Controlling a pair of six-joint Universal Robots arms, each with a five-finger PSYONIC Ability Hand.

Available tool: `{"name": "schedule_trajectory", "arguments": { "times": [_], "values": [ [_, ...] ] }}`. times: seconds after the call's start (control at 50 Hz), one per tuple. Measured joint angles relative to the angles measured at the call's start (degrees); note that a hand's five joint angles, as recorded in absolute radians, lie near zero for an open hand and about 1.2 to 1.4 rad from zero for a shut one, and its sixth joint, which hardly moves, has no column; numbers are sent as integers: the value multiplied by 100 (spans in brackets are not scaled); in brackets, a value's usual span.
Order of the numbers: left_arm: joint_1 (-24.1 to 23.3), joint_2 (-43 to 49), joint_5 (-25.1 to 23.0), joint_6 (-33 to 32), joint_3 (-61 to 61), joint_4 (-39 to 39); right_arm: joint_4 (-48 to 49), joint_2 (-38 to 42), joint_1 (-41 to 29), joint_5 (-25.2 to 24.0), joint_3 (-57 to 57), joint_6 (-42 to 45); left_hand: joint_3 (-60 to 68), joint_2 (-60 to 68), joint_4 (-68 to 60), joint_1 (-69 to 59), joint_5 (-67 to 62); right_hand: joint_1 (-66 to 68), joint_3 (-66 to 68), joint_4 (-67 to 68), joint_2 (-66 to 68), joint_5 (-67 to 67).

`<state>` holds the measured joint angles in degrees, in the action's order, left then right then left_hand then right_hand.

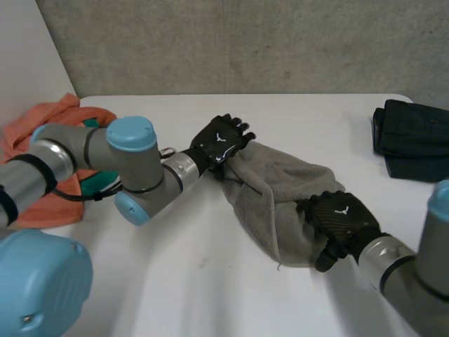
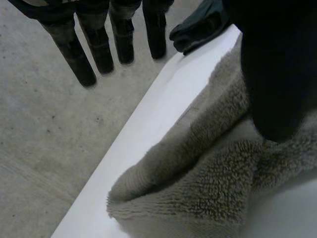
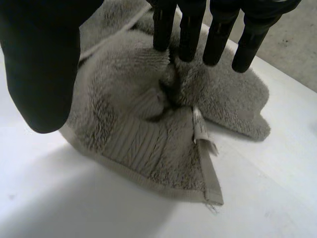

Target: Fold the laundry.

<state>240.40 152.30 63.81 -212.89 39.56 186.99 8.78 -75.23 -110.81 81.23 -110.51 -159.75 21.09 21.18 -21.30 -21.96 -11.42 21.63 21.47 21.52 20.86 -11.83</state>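
Head view: grey towel (image 1: 273, 189) bunched on white tabletop (image 1: 175, 281).
Left hand (image 1: 223, 140): fingers straight, thumb over towel's far corner.
Right hand (image 1: 344, 217): fingers straight, tips pressing towel's near end.

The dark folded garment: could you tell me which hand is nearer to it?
Right: the right hand is on the towel end nearest the garment; the left hand is across the towel.

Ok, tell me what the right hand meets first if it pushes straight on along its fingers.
The grey towel: the right hand has its straight fingertips seemingly touching the bunched folds, so it would push cloth at once.
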Motion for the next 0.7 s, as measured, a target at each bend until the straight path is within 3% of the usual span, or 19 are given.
{"name": "schedule_trajectory", "arguments": {
  "times": [0.04,0.08,0.1,0.14,0.28,0.48,0.6,0.7],
  "values": [
    [-12,132,23,7,-154,0,111,127,-49,96,-8,63,377,461,-378,-503,-374,105,84,87,18,-92],
    [-26,325,84,22,-372,10,237,326,-95,211,-10,186,2794,2900,-2802,-3118,-2751,182,123,150,18,-159],
    [-26,325,84,22,-372,10,237,326,-95,211,-10,186,2794,2900,-2802,-3118,-2751,182,123,150,18,-159],
    [-37,502,228,36,-545,47,346,489,-104,277,6,299,4430,4460,-4430,-4456,-4359,496,522,556,499,-547],
    [-68,620,671,41,-636,223,836,601,-86,297,61,383,4693,4714,-4727,-4456,-4498,4239,4370,4407,4528,-4329],
    [-39,-336,1592,198,-627,837,1299,598,-20,346,1163,499,4716,4730,-4732,-4456,-4498,4256,4639,4696,4658,-4474],
    [74,-1371,2229,891,-563,2000,1331,590,0,733,2847,686,4716,4732,-4733,-4456,-4498,4256,4639,4703,4658,-4475],
    [108,-2019,2499,1513,-174,2377,1282,554,-43,978,3784,658,4716,4732,-4733,-4456,-4498,4256,4639,4703,4658,-4503]
  ]
}}
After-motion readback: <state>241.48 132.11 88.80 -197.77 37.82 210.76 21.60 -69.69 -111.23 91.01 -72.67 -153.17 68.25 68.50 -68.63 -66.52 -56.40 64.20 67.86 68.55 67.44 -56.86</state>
